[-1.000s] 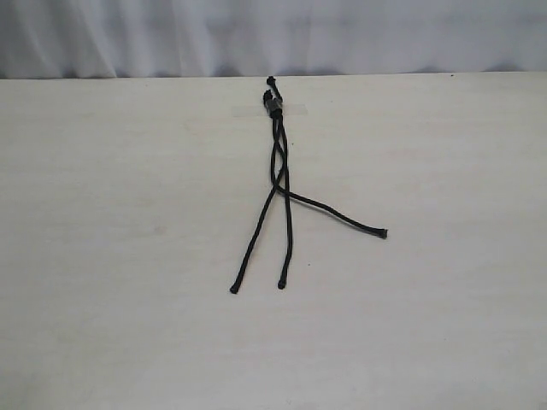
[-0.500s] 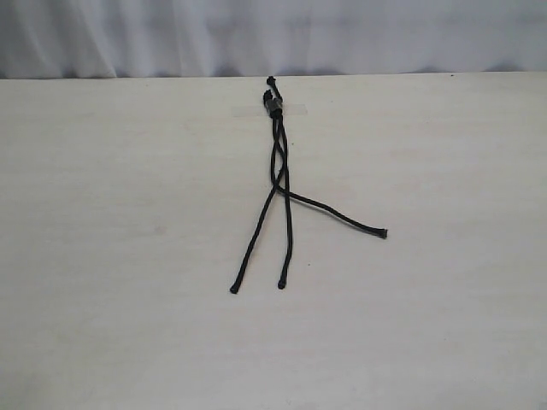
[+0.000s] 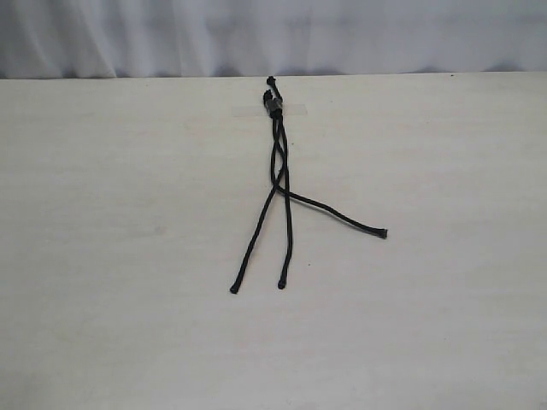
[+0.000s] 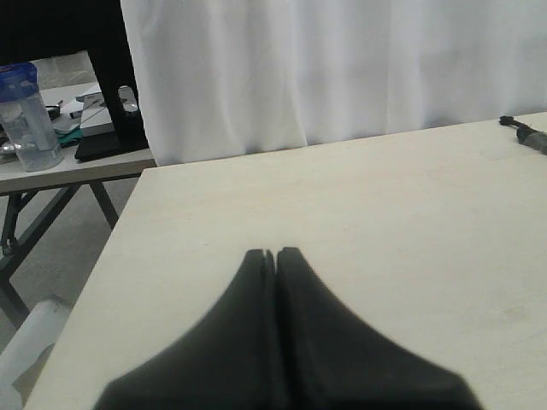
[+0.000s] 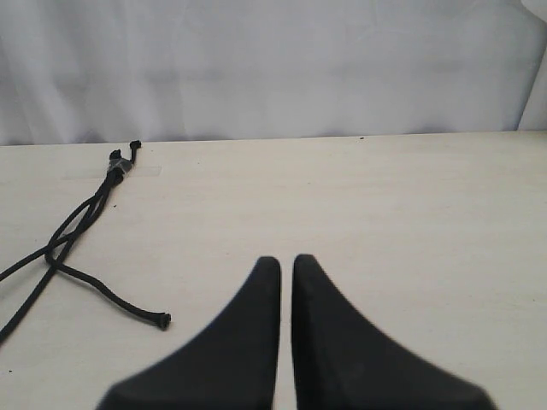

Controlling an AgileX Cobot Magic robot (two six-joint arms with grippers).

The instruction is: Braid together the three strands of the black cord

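Closest to us are our two grippers, and neither one touches anything. Our left black gripper (image 4: pixel 276 253) has its two flat fingers pressed together, with only bare wood under it. Our right black gripper (image 5: pixel 286 260) has its fingers almost together too, with just a thin slit between them, and it holds nothing. We think the braiding is in an early step: the strands seem to cross a little near the top, but most of their length lies loose. We judge that the next move calls for both grippers to spread their fingers, reach out to the strand tips, and each pinch one strand so it can be lifted over the one in the middle. Farther out, on the pale wooden table (image 3: pixel 102 256), lies the thin black cord with three long strands (image 3: pixel 283 184). It sits near the middle of the table, toward the far edge. Two strands run side by side toward us and end apart from each other. The third strand (image 3: pixel 338 214) bends away to the right. Farthest off is the knotted top of the cord (image 3: pixel 273 102), and a strip of clear tape (image 3: pixel 282 109) seems to hold it down.
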